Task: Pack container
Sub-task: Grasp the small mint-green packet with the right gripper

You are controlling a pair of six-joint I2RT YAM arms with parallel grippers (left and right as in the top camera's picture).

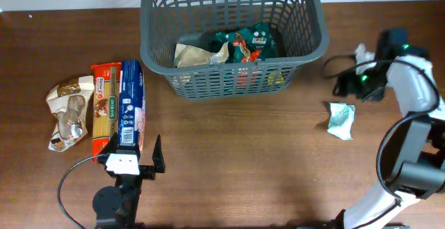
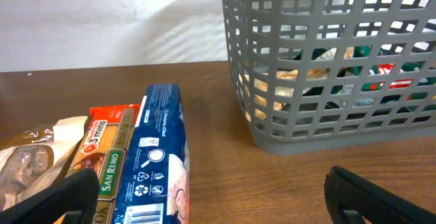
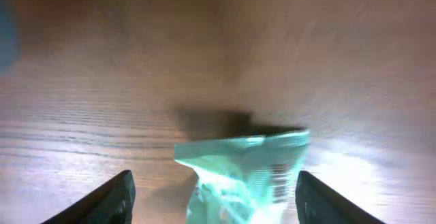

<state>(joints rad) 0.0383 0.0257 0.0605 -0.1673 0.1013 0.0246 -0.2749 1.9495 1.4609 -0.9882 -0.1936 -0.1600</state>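
Note:
The dark grey lattice basket [image 1: 233, 76] stands at the back centre and holds several food packets, among them a dark green one [image 1: 247, 44]. In the left wrist view the basket [image 2: 327, 125] is ahead to the right. My left gripper [image 1: 135, 150] is open and empty at the near end of a blue box [image 1: 131, 104]; in its own view the gripper [image 2: 214, 207] has the blue box [image 2: 157, 163] just inside its left finger. My right gripper [image 1: 348, 86] is open over a small teal packet [image 1: 341, 120]. In the right wrist view the packet [image 3: 248, 173] lies on the table between the open fingers [image 3: 218, 207].
Left of the blue box lie a red-and-green pasta packet [image 1: 104, 104] and a brown-and-white bag [image 1: 67, 111]. A white piece and a black cable [image 1: 334, 63] are part of the right arm.

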